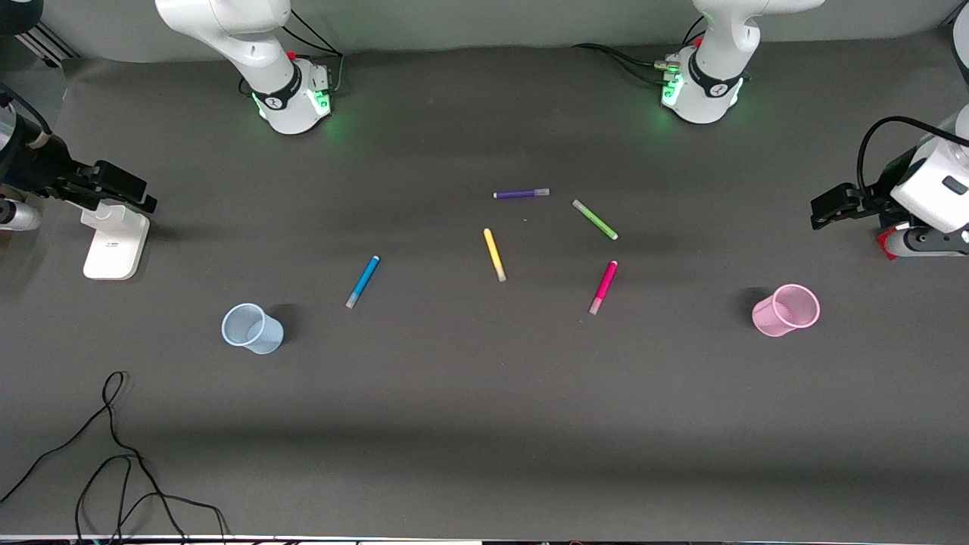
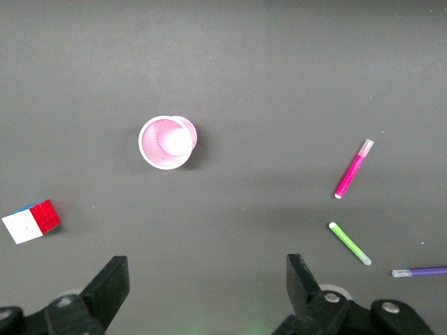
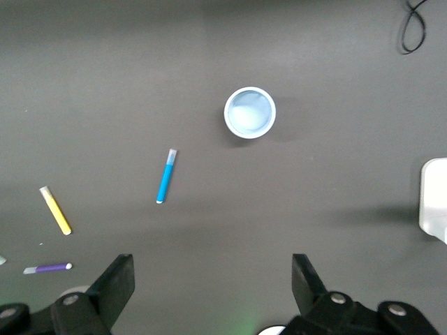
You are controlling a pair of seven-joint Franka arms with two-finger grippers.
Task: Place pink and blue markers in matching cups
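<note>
The blue marker [image 1: 362, 281] lies flat on the dark table, a little farther from the front camera than the upright pale blue cup [image 1: 251, 328] at the right arm's end. The pink marker [image 1: 603, 287] lies flat mid-table, with the upright pink cup [image 1: 787, 310] toward the left arm's end. My left gripper [image 2: 206, 269] is open and empty, high over the table near the pink cup [image 2: 167, 142] and pink marker [image 2: 354, 169]. My right gripper [image 3: 211, 265] is open and empty, high over the table near the blue cup [image 3: 250, 112] and blue marker [image 3: 166, 176].
Yellow [image 1: 494, 254], green [image 1: 595, 219] and purple [image 1: 521, 194] markers lie among the task markers. A white stand [image 1: 115, 241] sits at the right arm's end. A colour cube [image 2: 31, 220] lies at the left arm's end. A black cable [image 1: 113, 454] lies near the front edge.
</note>
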